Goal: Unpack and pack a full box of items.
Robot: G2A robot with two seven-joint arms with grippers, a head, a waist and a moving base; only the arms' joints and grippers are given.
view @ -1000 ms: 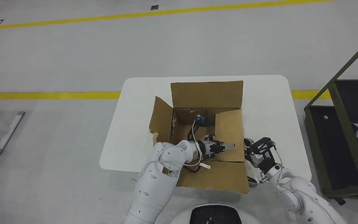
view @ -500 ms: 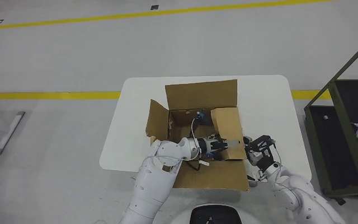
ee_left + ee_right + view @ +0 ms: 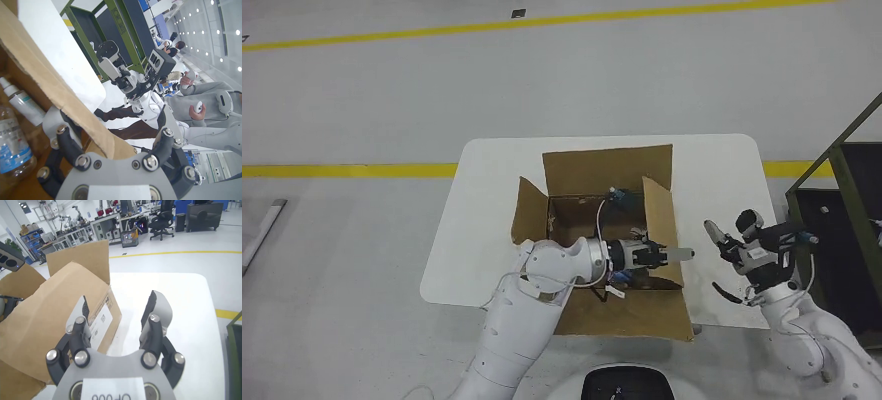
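An open cardboard box (image 3: 607,170) stands on the white table (image 3: 482,210). Its right flap (image 3: 662,225) stands nearly upright. My left gripper (image 3: 667,254) straddles that flap's edge, open, with one finger inside the box and one outside; from the left wrist the flap (image 3: 56,79) runs between the fingers of the gripper (image 3: 107,115). Inside lie a clear bottle with a blue label (image 3: 13,144) and a white tube (image 3: 22,102). My right gripper (image 3: 730,232) hangs open and empty over the table, right of the box (image 3: 56,306), which the right gripper (image 3: 121,308) faces.
A green metal cart (image 3: 842,240) stands past the table's right edge. The box's front flap (image 3: 627,312) lies folded out toward me, and the left flap (image 3: 530,210) leans outward. Bare table (image 3: 722,180) lies right of the box.
The right flap has swung up from leaning in over the box to nearly upright with my left gripper on it. The right arm has pulled away from the box to the right. The box shifted slightly.
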